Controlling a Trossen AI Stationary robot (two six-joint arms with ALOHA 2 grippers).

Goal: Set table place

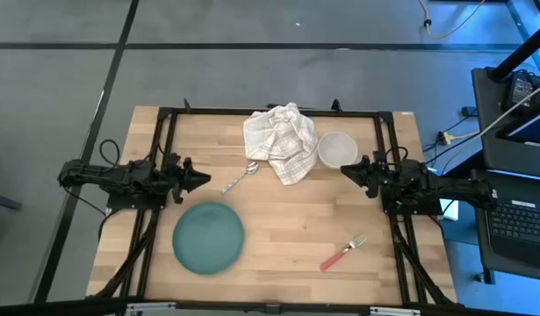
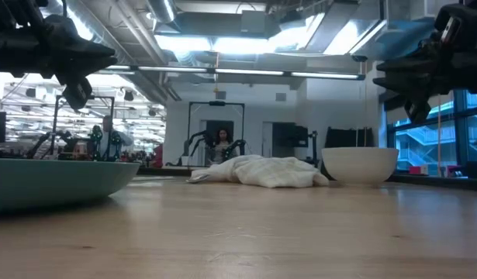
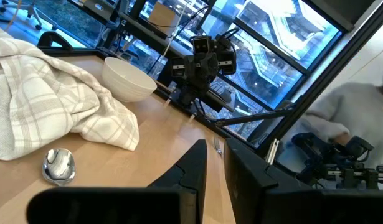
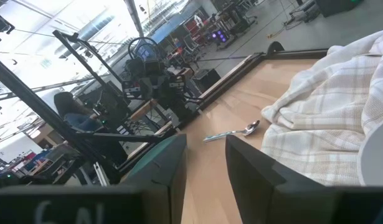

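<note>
A round teal plate lies at the near left of the table. A white bowl stands at the far right, beside a crumpled white checked cloth. A metal spoon lies near the cloth's left side, and a red-handled fork lies at the near right. My left gripper hovers at the left edge, pointing right, fingers nearly together and empty. My right gripper hovers at the right edge just near of the bowl, pointing left, with a narrow gap and empty.
Black frame rails run along the table's edges. Bare wood lies between plate and fork. A person's pale sleeve shows beyond the table's right side, and a person sits beyond its left side.
</note>
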